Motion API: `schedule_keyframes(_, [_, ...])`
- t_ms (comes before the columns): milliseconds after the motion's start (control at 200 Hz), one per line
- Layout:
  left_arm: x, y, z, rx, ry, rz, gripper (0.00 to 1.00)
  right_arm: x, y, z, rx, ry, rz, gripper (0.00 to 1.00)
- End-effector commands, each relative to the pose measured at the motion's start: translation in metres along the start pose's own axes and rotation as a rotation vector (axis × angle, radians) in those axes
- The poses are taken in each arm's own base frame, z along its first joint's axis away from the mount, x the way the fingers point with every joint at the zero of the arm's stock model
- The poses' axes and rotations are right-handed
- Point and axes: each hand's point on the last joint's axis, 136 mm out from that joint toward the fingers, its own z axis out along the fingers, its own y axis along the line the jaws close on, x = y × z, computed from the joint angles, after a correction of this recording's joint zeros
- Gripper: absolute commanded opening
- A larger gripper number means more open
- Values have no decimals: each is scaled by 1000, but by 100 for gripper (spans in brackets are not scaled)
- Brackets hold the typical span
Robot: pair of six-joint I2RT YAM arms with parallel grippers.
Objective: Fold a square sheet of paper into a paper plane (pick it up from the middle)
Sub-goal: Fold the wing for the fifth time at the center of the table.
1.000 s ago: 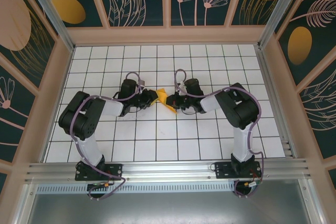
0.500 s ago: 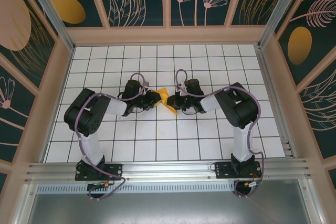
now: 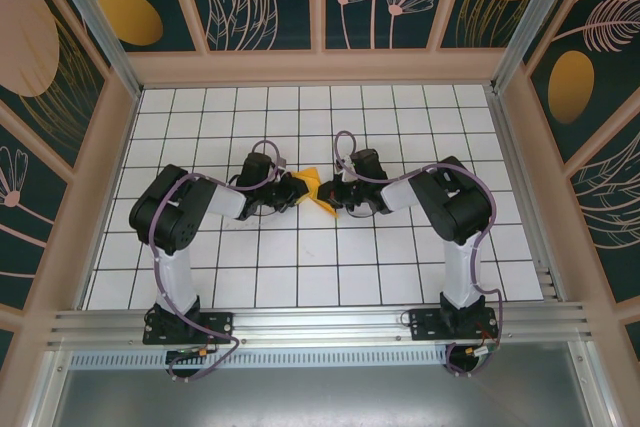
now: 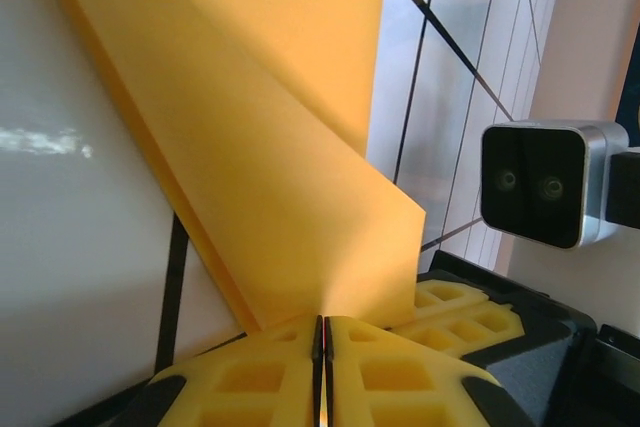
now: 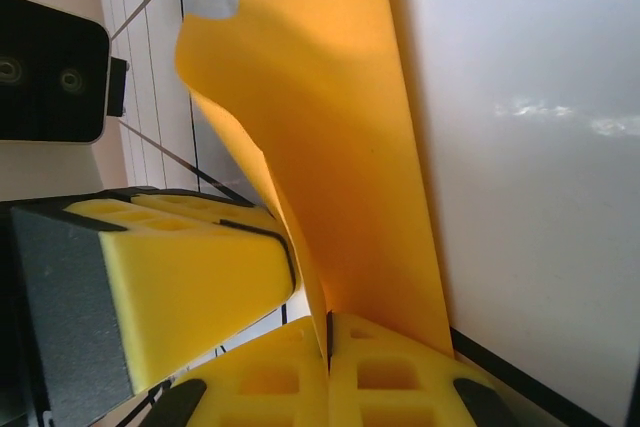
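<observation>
Folded paper (image 3: 318,190) spans between the two claws, mid-table (image 3: 300,267): left gripper (image 4: 320,332) still closing on one end, right gripper (image 5: 328,332) clamped on the other (pads pressed flat together).

The top camera looks steeply down from above and behind the arm bases at 6 o'clock, covering the whole white gridded worktop (image 3: 380,287). Each wrist camera peers closely past its own yellow-padded tool, the left tool (image 4: 320,342) and the right tool (image 5: 328,347), each facing the other. All three views share the folded orange-yellow paper sheet (image 4: 270,177).
</observation>
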Motion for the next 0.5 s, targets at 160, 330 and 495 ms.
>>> schedule_keyframes(160, [-4, 27, 4, -128, -36, -83, 11, 11, -26, 3, 84, 42, 0, 5])
schedule_keyframes(330, [-3, 40, 4, -181, -40, -112, 10, 7, -14, 0, 71, 45, -48, 10])
schedule_keyframes(495, [-2, 49, 4, -222, -37, -121, 9, 6, 3, -8, 38, 46, -84, 15])
